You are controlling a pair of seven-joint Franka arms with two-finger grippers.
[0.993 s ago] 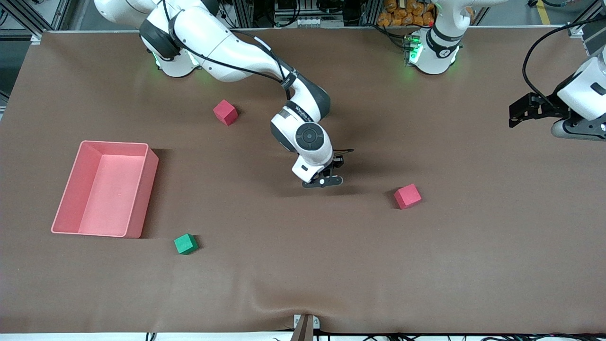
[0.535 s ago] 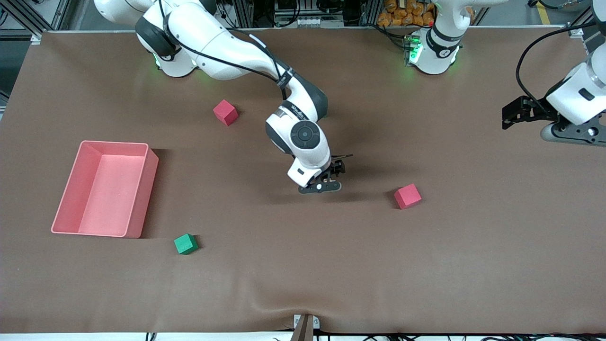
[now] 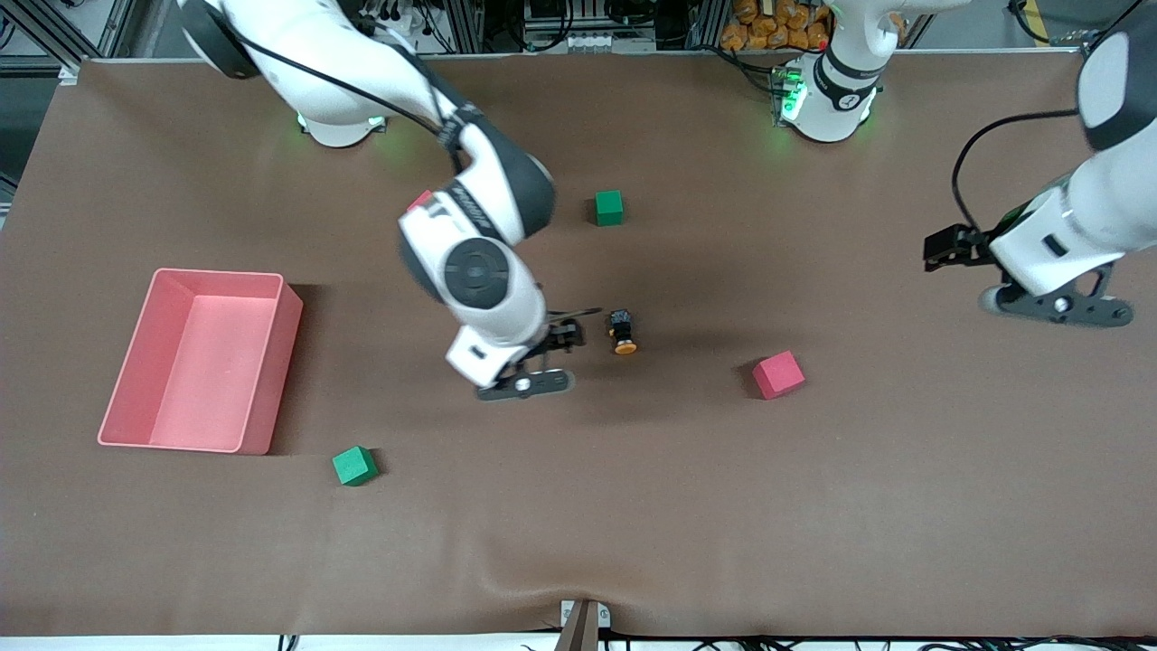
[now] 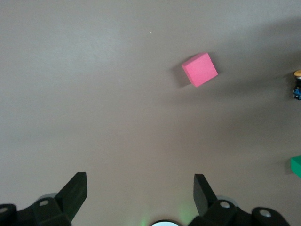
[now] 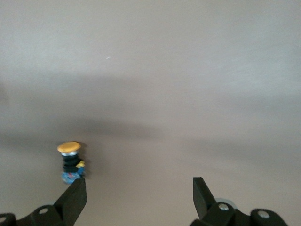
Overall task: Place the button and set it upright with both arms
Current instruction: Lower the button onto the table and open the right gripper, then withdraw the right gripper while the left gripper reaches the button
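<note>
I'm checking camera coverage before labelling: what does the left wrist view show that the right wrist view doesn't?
Only the left wrist view shows the red cube and the edge of a green cube, framed by the open left end effector. Only the right wrist view shows the open right end effector and the whole button, orange cap and black body, lying on its side. Both share the brown table and the button, which the left wrist view cuts off at its edge.
</note>
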